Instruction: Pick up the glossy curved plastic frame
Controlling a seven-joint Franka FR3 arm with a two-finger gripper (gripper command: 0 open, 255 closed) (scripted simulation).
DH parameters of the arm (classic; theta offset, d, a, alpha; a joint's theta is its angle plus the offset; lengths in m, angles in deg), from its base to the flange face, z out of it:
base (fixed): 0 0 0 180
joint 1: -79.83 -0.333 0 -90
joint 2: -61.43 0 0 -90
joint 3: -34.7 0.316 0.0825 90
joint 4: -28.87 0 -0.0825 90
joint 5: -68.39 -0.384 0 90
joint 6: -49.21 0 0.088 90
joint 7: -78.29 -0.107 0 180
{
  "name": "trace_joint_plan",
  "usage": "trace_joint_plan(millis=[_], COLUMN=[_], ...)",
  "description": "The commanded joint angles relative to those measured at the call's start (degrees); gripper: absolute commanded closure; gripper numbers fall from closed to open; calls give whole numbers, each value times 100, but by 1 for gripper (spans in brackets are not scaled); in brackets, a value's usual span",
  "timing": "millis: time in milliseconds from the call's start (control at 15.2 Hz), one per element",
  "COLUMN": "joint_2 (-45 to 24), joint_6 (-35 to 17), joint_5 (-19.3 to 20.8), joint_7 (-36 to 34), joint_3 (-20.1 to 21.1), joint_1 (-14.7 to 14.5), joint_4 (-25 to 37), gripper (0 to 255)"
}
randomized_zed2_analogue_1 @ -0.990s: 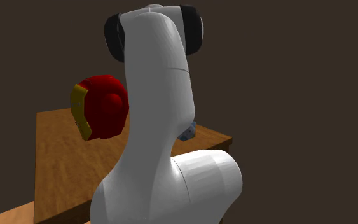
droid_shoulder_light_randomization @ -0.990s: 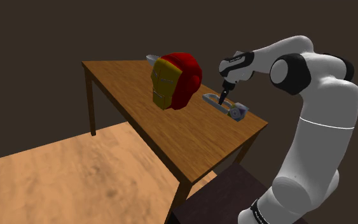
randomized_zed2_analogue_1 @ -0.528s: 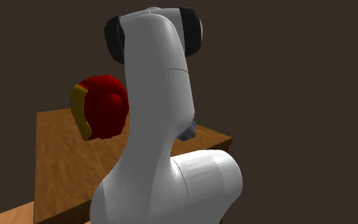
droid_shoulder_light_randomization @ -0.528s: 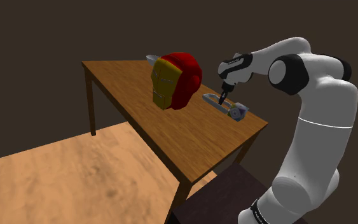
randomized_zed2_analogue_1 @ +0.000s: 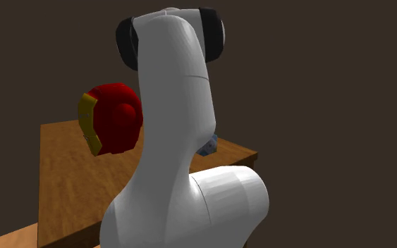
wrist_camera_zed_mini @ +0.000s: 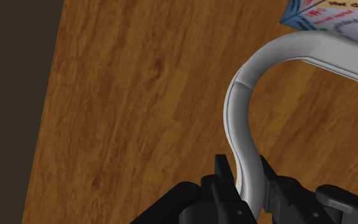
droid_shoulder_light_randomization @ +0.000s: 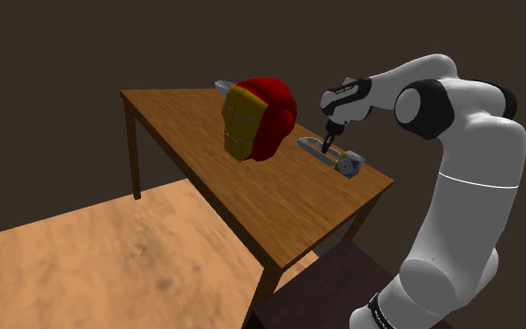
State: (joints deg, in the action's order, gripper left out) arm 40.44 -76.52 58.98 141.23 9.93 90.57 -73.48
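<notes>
Down near the table's (droid_shoulder_light_randomization: 251,196) edge, one black gripper (wrist_camera_zed_mini: 241,177) pinches the single grey curved frame (wrist_camera_zed_mini: 233,111) between its two fingers (wrist_camera_zed_mini: 222,170). The frame lies on the wood. One printed block (droid_shoulder_light_randomization: 348,165) sits just beside it, and one red-and-gold helmet (droid_shoulder_light_randomization: 256,118) stands nearby.

Table (droid_shoulder_light_randomization: 251,201): brown wood with a strong grain and slim dark legs, standing on the floor.
Helmet (droid_shoulder_light_randomization: 259,119): red shell with a gold face plate, at the middle of the table, its face turned to the shoulder view's left.
Bowl (droid_shoulder_light_randomization: 222,85): pale; a piece of its rim shows at the table's far side, just behind the helmet.
Block (droid_shoulder_light_randomization: 347,165): small, many-sided, blue-grey with printed faces, near the table's right edge in the shoulder view, apart from the helmet.
Floor (droid_shoulder_light_randomization: 83,266): light wood.
Wall (droid_shoulder_light_randomization: 55,47): plain dark brown.
</notes>
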Motion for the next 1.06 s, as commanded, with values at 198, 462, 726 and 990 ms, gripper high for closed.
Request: trace_joint_plan(millis=[198,462,726,990], joint_2=[139,248,338,380], joint_6=[294,561,835,985], joint_5=[84,148,202,227], joint_7=[-53,-92,-124,-140], joint_3=[-38,-65,-87,-96], joint_1=[-23,-37,-46,-48], joint_4=[163,332,524,637], gripper=[255,255,255,255])
